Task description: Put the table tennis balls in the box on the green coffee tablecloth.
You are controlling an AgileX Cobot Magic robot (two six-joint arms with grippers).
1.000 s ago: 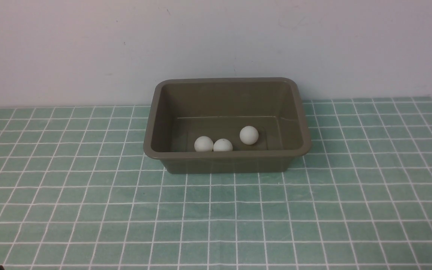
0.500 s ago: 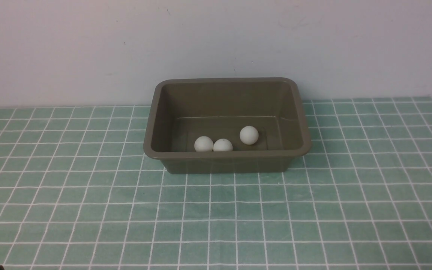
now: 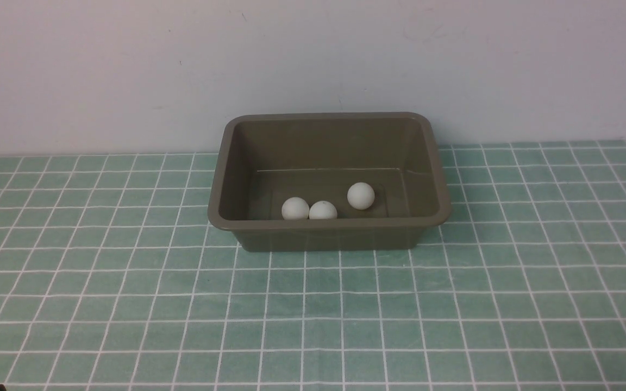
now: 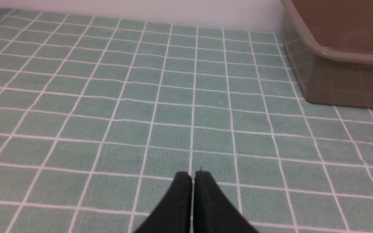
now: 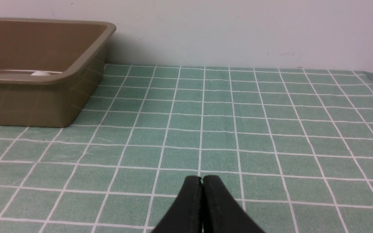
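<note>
— What stands at the back?
— A plain white wall, bare except for a few faint scuffs (one thin dark vertical mark near the middle).
— Anything else?
— No.

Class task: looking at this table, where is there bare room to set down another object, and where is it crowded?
Bare teal-green checked cloth stretches before the olive-brown plastic tub, and to its left and right. The tub's near floor is crowded: three white balls. Its far half is bare.

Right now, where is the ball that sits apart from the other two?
In the front view, the lone ball lies inside the box, right of centre on its floor, beside the touching pair by the near wall.
</note>
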